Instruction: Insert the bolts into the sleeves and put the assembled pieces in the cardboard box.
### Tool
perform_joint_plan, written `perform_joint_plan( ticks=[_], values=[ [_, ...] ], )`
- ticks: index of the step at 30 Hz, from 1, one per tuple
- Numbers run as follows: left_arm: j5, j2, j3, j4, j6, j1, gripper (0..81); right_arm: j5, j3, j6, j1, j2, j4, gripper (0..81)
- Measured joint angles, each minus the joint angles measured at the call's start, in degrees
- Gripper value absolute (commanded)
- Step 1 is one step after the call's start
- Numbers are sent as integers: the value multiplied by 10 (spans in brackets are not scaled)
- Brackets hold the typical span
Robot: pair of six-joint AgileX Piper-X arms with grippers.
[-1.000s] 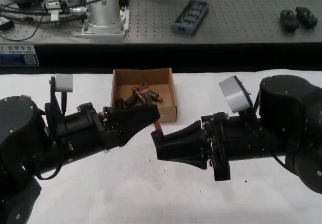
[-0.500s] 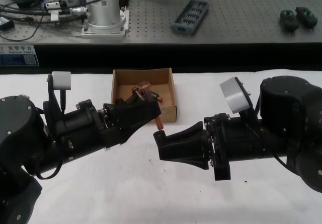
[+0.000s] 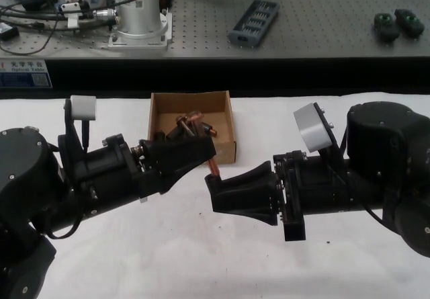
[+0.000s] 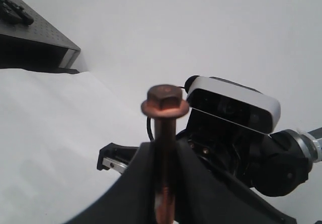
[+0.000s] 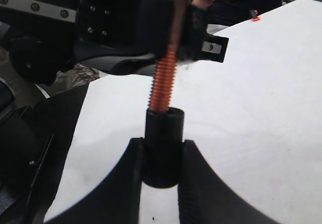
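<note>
My left gripper (image 3: 205, 152) (image 4: 163, 153) is shut on a copper bolt (image 3: 213, 167) (image 4: 164, 105), hex head up and shaft between the fingers. The bolt's threaded end (image 5: 163, 83) goes down into the top of a black sleeve (image 5: 162, 138). My right gripper (image 5: 162, 158) (image 3: 213, 186) is shut on that sleeve, just below and right of the left one. Both meet in front of the cardboard box (image 3: 227, 127), which holds several copper and black pieces (image 3: 188, 125).
A white cloth (image 3: 168, 252) covers the bench around both arms. Behind it runs a perforated metal table with a metal post base (image 3: 138, 17), a black slotted tray (image 3: 254, 20) and two small black parts (image 3: 400, 23).
The right gripper has shifted slightly to the right with the sleeve. The left gripper has held the bolt almost still over it.
</note>
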Motion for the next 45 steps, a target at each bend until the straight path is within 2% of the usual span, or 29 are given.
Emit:
perform_joint_plan(
  ticks=[31,45],
  values=[
    [-18,0,0,-15,-1,0,6,12,0,-24,-2,0,17,43],
    [-39,0,0,23,9,0,6,12,0,-5,-9,0,-4,43]
  ],
)
